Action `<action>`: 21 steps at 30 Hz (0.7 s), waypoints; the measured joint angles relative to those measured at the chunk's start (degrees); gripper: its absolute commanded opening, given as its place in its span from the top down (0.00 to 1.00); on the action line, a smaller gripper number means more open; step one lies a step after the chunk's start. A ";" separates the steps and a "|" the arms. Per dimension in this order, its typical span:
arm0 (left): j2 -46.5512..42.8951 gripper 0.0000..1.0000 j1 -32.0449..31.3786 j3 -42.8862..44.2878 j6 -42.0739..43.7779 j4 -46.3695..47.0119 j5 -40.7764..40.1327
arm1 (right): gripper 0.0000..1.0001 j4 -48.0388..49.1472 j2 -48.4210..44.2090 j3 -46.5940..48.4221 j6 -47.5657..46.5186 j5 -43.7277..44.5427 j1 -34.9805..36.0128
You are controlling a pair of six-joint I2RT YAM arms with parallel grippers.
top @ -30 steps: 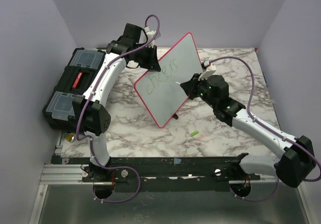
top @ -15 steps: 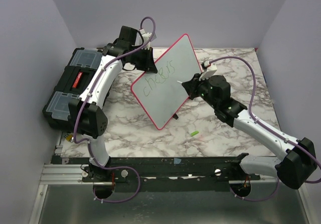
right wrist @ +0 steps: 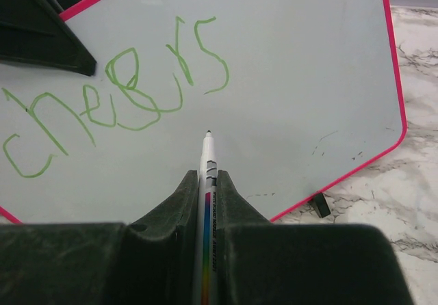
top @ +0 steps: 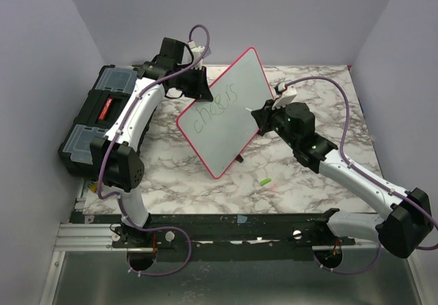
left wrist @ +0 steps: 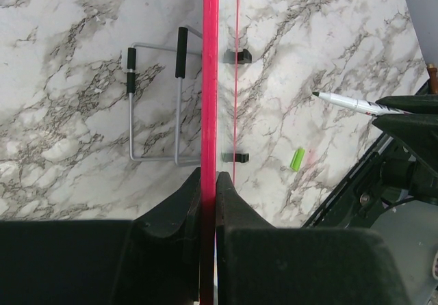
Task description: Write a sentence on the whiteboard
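The whiteboard (top: 229,130) stands tilted, its red-pink rim edge-on in the left wrist view (left wrist: 209,79). My left gripper (top: 199,86) is shut on the board's upper left rim (left wrist: 209,180). The sentence (top: 215,110) is one green word, "cheers" (right wrist: 123,93). My right gripper (top: 259,116) is shut on a white marker (right wrist: 207,202) with a rainbow stripe. It points at the whiteboard (right wrist: 294,79) just below the last letters. In the left wrist view the marker (left wrist: 349,102) stops short of the board.
A black toolbox (top: 99,117) lies at the left edge. A green pen cap (top: 264,181) rests on the marble, also seen as the cap (left wrist: 298,158) beside the board. A wire stand (left wrist: 154,100) lies behind the board. Small black clip feet (left wrist: 237,57) sit on its rim.
My left gripper has carried the whiteboard a little to the left. The right gripper has hardly moved, and the marker tip is now off the board's surface.
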 measured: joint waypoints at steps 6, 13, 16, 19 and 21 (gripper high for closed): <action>-0.13 1.00 0.28 -0.55 -0.02 0.44 0.20 | 0.99 -0.02 0.00 0.00 -0.76 0.39 0.00; -0.20 1.00 0.72 -0.85 -0.02 0.55 0.61 | 0.99 -0.04 0.00 0.00 -1.99 -0.28 0.00; -0.20 1.00 0.85 -0.90 -0.02 0.55 0.81 | 0.99 0.00 0.00 0.00 -2.64 -2.25 0.00; -0.20 1.00 1.03 -0.94 -0.02 0.50 1.01 | 0.99 0.07 0.00 0.00 -3.28 -4.92 0.00; -0.20 1.00 1.14 -1.01 0.00 0.50 1.11 | 0.99 0.04 0.00 0.11 -3.65 -7.08 0.00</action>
